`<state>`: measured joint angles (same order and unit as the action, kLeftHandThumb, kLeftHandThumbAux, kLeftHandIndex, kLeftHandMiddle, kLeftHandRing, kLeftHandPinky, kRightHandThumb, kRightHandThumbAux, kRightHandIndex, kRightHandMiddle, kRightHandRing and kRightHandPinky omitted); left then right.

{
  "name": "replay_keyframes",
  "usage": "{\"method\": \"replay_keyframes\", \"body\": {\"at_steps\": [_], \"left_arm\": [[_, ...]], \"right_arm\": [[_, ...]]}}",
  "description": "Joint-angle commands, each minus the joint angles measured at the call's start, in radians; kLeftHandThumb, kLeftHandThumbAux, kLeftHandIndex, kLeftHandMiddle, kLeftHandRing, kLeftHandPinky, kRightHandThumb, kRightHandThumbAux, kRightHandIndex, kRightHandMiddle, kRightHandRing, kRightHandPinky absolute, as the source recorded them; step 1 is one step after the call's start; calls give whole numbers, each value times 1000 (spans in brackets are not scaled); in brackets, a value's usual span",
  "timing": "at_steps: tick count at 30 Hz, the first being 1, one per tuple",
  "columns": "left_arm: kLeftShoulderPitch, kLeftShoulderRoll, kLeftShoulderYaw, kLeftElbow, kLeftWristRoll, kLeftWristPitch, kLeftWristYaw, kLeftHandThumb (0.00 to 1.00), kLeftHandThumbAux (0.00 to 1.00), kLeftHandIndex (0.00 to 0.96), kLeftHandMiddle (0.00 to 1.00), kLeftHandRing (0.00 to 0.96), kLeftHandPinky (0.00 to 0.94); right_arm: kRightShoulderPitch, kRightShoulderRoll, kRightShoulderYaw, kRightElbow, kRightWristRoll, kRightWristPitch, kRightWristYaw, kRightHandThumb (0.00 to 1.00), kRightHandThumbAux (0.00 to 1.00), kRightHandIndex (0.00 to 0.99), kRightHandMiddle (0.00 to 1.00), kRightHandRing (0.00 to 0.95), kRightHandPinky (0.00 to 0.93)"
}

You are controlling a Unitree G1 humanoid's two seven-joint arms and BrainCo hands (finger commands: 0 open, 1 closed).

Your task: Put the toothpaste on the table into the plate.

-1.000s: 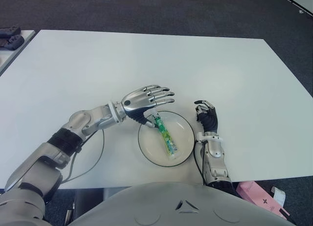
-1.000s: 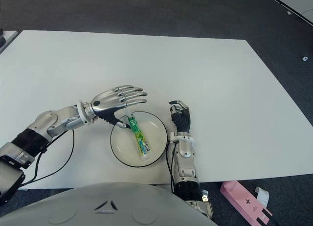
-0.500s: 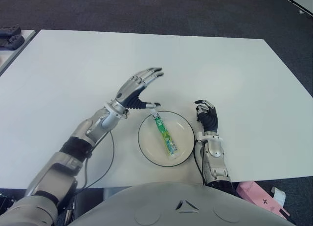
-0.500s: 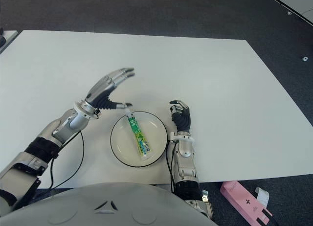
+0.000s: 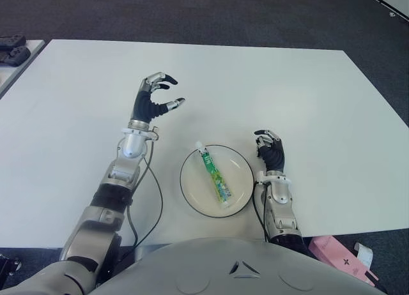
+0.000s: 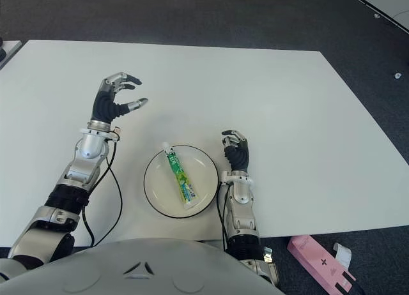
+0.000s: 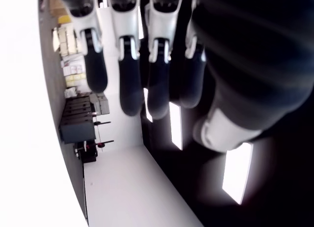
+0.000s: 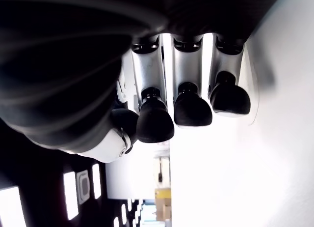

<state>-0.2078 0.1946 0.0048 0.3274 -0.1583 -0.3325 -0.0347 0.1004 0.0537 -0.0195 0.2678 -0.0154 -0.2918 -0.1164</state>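
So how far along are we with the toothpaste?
Done, by the look of it: the toothpaste lies in the plate, its cap end at the rim. Nothing is in hand: the left hand is raised over the table to the plate's left, fingers relaxed and empty; the right hand shows on the plate's right, curled, holding nothing. Nothing looks left to do.

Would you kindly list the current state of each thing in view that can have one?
toothpaste: lying flat in the plate, cap end at the far rim, held by neither hand.
plate: on the table, holding the toothpaste.
left hand: raised left of the plate, fingers loosely curled, empty.
right hand: just right of the plate, fingers curled, empty.
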Motion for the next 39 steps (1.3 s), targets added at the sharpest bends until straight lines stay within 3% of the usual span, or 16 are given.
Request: {"method": "replay_keyframes", "body": {"at_steps": [1, 14, 20, 39], "left_arm": [[-36, -32, 49, 43, -64, 53, -48, 698, 726, 429, 487, 450, 434], [-8, -63, 127, 96, -91, 23, -108, 704, 724, 430, 483, 445, 424], [3, -68, 132, 87, -79, 33, -109, 704, 723, 430, 480, 453, 456], [25, -114, 124, 110, 34, -15, -41, 703, 723, 432, 482, 490, 510]], "right_arm": [[-10, 0, 0, 37, -2, 3, 9, 702, 727, 438, 838, 829, 820], [-35, -6, -13, 60, -2, -38, 7, 703, 726, 438, 852, 841, 842], [-53, -16, -20, 83, 11, -66, 23, 703, 726, 438, 868, 853, 850], [-125, -32, -33, 114, 14, -52, 39, 703, 726, 437, 897, 877, 868]]}}
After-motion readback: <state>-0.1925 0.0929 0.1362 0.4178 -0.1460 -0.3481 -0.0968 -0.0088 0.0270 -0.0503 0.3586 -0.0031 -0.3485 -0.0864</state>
